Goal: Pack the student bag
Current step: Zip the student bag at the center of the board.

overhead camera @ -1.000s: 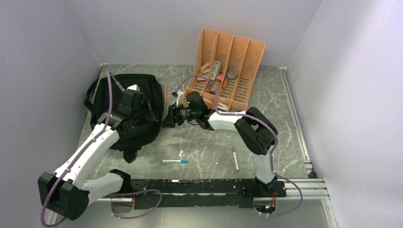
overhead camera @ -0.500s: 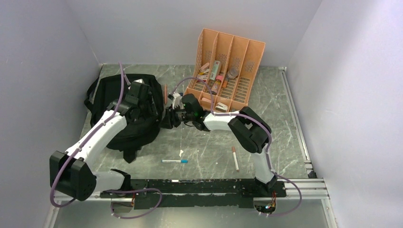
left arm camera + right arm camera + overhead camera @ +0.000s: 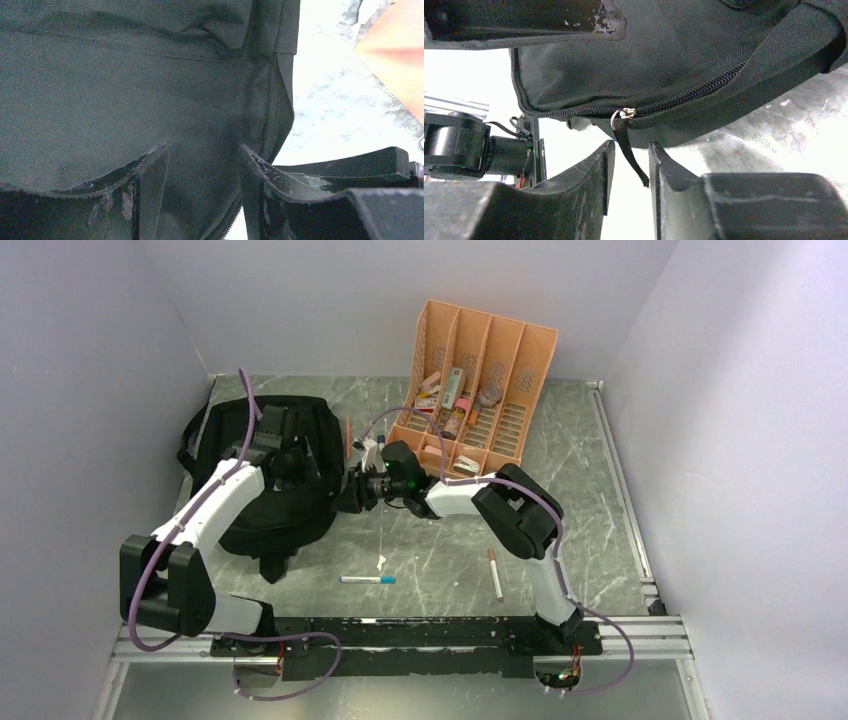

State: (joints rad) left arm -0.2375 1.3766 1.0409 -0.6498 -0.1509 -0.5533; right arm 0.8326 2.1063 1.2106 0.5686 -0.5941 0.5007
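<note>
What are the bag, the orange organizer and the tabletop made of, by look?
Student bag: black woven fabric, matte; the weave shows close up, likely synthetic. Its zipper has a shiny ring, apparently metal. Orange organizer: rigid slotted walls, matte, probably plastic. Tabletop: grey-green with white veins, slight sheen; stone or printed laminate, cannot tell.

Black student bag [image 3: 287,522], orange slotted organizer [image 3: 482,358] — grey-green table [image 3: 440,552] marbled with white veins.

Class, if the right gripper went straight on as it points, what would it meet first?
Likely the zipper pull strap hanging before the right gripper, then the zipped edge of the black backpack.
</note>
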